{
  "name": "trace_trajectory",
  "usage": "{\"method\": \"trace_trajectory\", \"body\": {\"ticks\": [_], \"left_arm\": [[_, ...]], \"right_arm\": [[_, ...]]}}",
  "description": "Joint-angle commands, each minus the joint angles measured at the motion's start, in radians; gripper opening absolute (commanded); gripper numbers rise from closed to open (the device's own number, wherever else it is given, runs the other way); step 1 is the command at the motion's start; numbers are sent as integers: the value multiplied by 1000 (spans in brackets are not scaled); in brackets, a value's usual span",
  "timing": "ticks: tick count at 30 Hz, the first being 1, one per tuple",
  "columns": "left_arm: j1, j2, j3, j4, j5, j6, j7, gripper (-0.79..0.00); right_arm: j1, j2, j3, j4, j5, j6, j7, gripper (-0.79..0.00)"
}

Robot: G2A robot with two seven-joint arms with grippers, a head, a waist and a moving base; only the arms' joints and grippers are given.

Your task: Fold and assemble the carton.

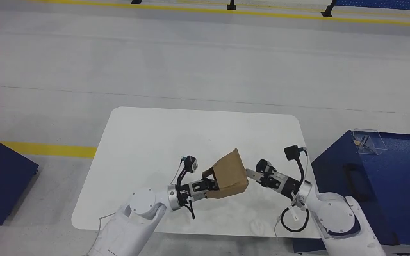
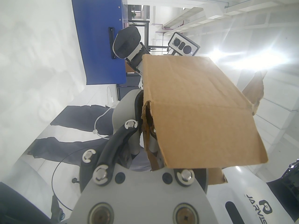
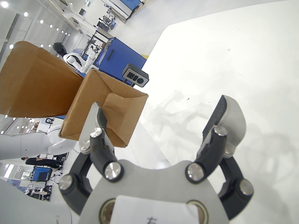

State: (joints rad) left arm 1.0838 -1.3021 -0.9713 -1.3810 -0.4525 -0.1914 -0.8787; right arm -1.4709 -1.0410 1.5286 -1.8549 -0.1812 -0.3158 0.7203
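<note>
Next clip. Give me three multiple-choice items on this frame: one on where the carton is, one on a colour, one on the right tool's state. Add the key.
1. Where is the carton?
A. Flat on the floor.
B. In the left tool, over the near side of the table.
C. Inside a bin.

2. What colour is the table top?
A. White.
B. Black.
C. Green.

3. How is the right tool?
A. Shut on the carton.
B. Shut on nothing.
C. Open, with nothing between its fingers.

Answers:
1 B: the top view shows the carton tilted in the left tool's grip, on the robot's side of the table.
2 A: the table surface is white all over.
3 C: in the right wrist view its fingers stand wide apart, with the carton beside one of them and not between them.
</note>
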Motion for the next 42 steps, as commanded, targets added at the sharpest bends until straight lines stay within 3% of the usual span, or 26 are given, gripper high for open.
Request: {"method": "trace_trajectory", "body": {"ticks": [1, 42], "left_arm": [[1, 0, -1, 0, -1, -1, 0, -785], [8, 4, -18, -2, -7, -1, -15, -785]], "right_arm": [[-3, 1, 2, -6, -5, 1, 1, 0], [27, 9, -50, -4, -99, 76, -10, 0]]}}
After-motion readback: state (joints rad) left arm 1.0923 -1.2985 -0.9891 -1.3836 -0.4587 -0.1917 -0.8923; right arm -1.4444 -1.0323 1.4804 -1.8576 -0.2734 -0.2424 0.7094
